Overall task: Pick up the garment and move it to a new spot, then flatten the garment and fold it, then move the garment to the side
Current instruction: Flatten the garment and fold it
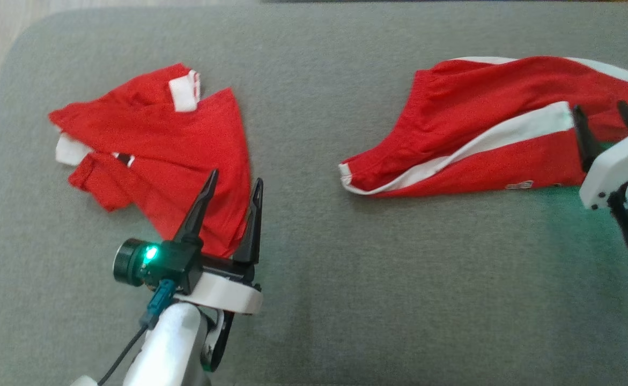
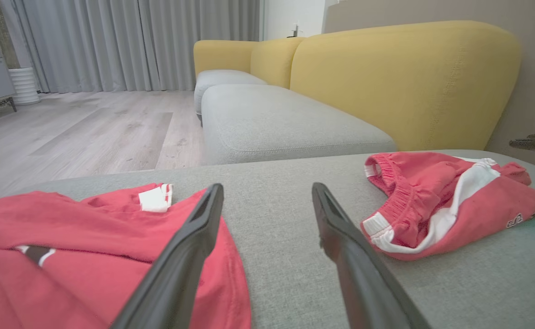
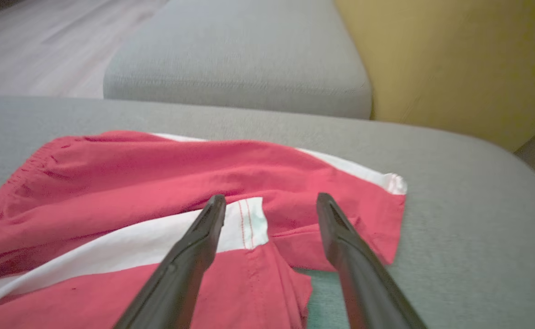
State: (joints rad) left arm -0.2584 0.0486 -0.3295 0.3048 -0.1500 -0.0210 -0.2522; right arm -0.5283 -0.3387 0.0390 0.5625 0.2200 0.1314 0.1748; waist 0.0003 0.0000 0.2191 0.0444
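Two red garments lie on the grey cushion (image 1: 346,268): one pair of red shorts (image 1: 480,123) with a white side stripe, and one red shirt (image 1: 174,150) well apart, left of the shorts. A small white print (image 1: 518,185) near the shorts' hem is too small to read. The right gripper (image 1: 599,107) hangs over the shorts' right end, fingers apart and empty; the left gripper (image 1: 237,177), also spread, is far left of the shorts

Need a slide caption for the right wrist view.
Open right gripper poised over red shorts on grey sofa cushion.
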